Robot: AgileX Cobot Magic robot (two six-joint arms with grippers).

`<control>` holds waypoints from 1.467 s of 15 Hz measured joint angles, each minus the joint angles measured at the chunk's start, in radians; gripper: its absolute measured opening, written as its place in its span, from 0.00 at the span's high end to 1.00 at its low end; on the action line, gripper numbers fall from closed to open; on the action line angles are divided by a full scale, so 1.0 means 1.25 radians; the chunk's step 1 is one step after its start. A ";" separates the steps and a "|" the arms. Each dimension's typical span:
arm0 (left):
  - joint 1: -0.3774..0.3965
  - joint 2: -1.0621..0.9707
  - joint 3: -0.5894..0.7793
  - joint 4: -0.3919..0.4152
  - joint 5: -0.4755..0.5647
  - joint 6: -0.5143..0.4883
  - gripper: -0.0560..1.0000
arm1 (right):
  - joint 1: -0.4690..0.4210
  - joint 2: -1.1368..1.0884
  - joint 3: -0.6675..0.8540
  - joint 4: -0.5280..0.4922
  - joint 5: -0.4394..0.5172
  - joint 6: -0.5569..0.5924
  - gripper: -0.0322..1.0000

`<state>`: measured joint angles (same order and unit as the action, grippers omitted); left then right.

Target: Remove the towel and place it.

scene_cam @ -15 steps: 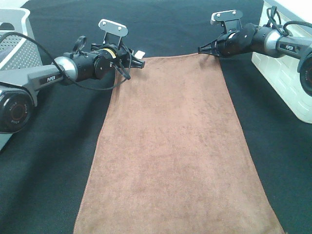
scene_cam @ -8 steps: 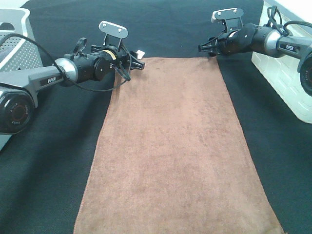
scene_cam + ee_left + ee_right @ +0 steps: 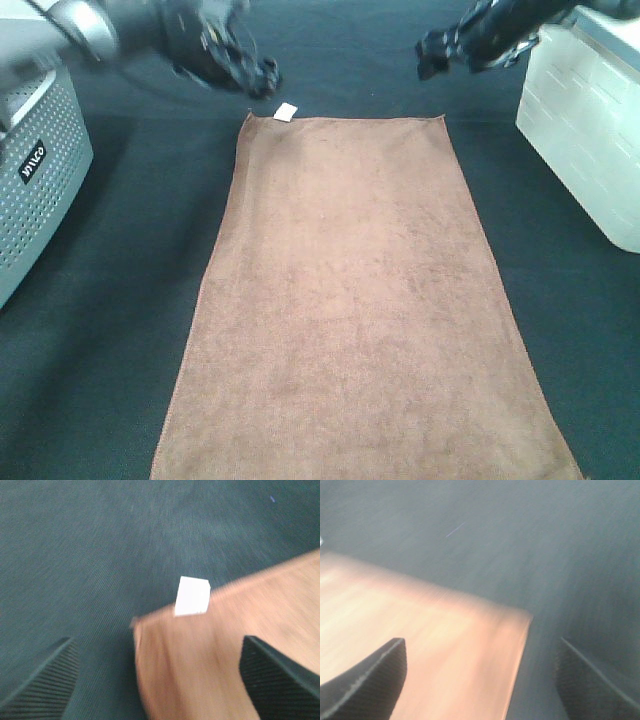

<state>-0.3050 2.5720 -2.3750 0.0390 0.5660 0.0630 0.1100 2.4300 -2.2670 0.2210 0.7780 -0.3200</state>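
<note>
a grey perforated basket (image 3: 40,190) is standing at the left, its inside out of view. the left gripper (image 3: 262,78) is hanging wide open and empty above the towel (image 3: 360,310) (lying flat on the dark table (image 3: 100,380)). the right gripper (image 3: 432,55) is gaping empty too, beside a white bin (image 3: 585,130).

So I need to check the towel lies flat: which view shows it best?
The exterior high view: the towel lies spread almost whole on the dark cloth. The left wrist view shows only a blurred corner with the white tag; the right wrist view shows another blurred corner.
</note>
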 joint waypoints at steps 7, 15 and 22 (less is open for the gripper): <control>0.145 -0.302 -0.001 -0.006 0.498 -0.031 0.13 | -0.066 -0.331 -0.002 -0.100 0.322 0.166 0.25; 0.230 -0.642 0.382 -0.046 0.517 -0.042 0.13 | -0.130 -0.778 0.515 -0.089 0.346 0.222 0.25; 0.230 -1.134 0.890 -0.031 0.386 -0.095 0.13 | -0.130 -1.318 0.976 -0.088 0.350 0.227 0.25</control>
<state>-0.0180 1.1540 -1.2630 0.0000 1.0490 -0.0560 -0.0530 0.7830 -1.0470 0.1110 1.2150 -0.0360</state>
